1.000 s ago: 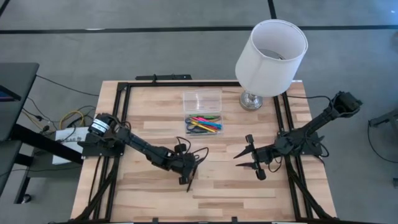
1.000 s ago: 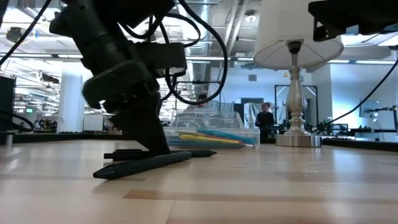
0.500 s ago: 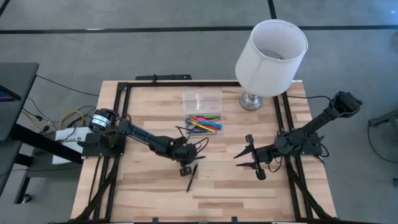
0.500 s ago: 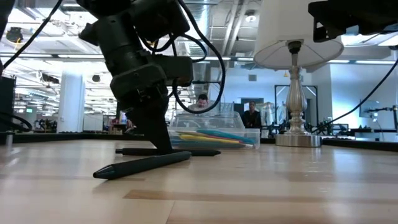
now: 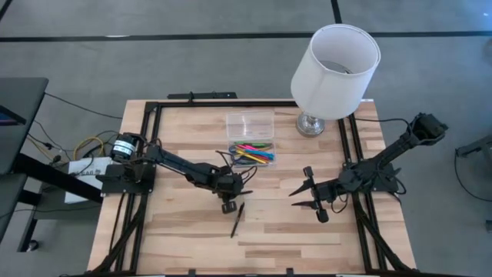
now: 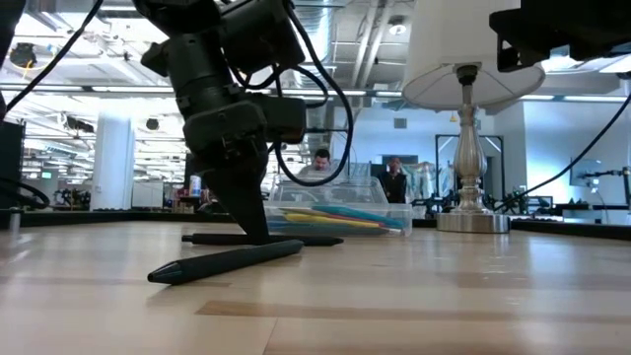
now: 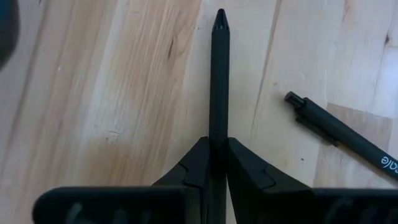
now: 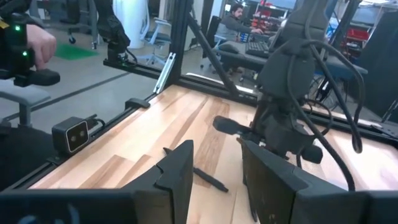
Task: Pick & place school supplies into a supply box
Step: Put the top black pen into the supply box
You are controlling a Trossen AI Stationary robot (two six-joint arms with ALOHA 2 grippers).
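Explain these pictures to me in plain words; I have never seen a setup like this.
Two dark robot arms work at a wooden table. One picture looks straight down, one sits at tabletop height, and one camera rides on each wrist. The left gripper is down at the table, its fingers shut on a black pen. A second black pen lies loose beside it. Behind them sits a clear box with coloured pens inside, its lid lying just beyond it, and next to that a white lamp. The right gripper waits open over the table's right side, holding nothing.
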